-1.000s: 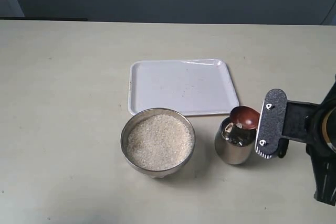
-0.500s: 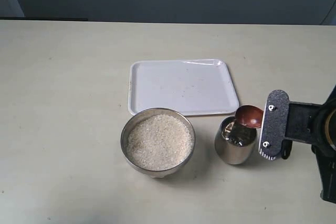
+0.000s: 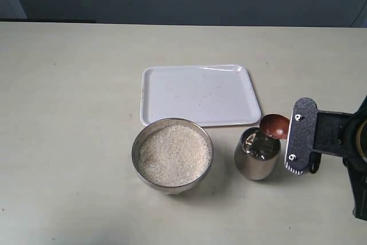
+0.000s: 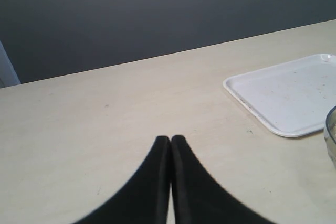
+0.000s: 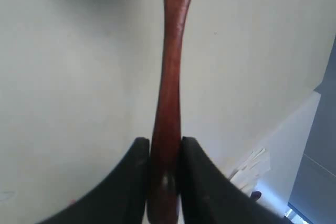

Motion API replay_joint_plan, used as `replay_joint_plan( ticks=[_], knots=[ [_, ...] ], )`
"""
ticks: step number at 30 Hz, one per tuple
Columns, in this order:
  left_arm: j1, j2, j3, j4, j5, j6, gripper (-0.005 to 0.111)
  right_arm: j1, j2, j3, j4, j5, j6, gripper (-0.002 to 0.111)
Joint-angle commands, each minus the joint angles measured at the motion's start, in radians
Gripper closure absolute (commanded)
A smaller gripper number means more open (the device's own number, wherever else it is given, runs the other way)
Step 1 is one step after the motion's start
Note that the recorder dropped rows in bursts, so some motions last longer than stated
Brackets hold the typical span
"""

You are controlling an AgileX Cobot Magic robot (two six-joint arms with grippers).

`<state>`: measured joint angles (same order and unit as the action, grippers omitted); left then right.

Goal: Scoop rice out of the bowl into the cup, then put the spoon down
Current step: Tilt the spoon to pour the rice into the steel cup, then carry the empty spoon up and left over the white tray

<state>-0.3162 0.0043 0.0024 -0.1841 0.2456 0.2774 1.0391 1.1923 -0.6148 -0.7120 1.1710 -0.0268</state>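
Right gripper (image 3: 302,136): pinching the thin handle of the spoon (image 3: 274,125) between both fingers (image 5: 137,171), carrying its small oval head well beyond the fingertips, above the rim of the cup (image 3: 257,156) on the side nearest the fingers. Not showing any white grains on the spoon head. Not telling rice from reflections inside the cup, nor contact from a small gap at the rim. Leaving the bowl (image 3: 135,147), filled with rice (image 3: 172,154), farther out beyond the cup, and the white tray (image 3: 200,93) off to one side of that line.

Left gripper (image 4: 170,142): pressing its fingers together on nothing, facing bare table (image 4: 79,129) with the tray ahead.

Judging the risks from here:
- Clipping the rim with the spoon head while moving off, nudging or tipping so small a tumbler.
- Letting the slim handle twist in so narrow a pinch, scattering grains beside the cup.
- Releasing too high, sending the spoon bouncing.
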Motion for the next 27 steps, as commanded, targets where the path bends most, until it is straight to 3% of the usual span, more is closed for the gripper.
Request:
replay_joint_plan(
  ticks=[1, 18, 24, 27],
  knots=[
    [-0.005, -0.004, -0.002, 0.000, -0.007, -0.005, 0.106, 0.037, -0.001, 0.005, -0.026, 0.010, 0.003, 0.109],
    [-0.005, -0.004, -0.002, -0.001, -0.007, -0.005, 0.106, 0.047, -0.001, -0.001, -0.024, 0.010, 0.003, 0.109],
    [-0.005, -0.004, -0.002, -0.001, -0.007, -0.005, 0.106, 0.047, -0.001, -0.040, -0.049, -0.207, 0.094, 0.109],
    [-0.005, -0.004, -0.002, -0.001, -0.007, -0.005, 0.106, -0.001, 0.003, -0.040, -0.103, -0.338, 0.116, 0.109]
  ],
)
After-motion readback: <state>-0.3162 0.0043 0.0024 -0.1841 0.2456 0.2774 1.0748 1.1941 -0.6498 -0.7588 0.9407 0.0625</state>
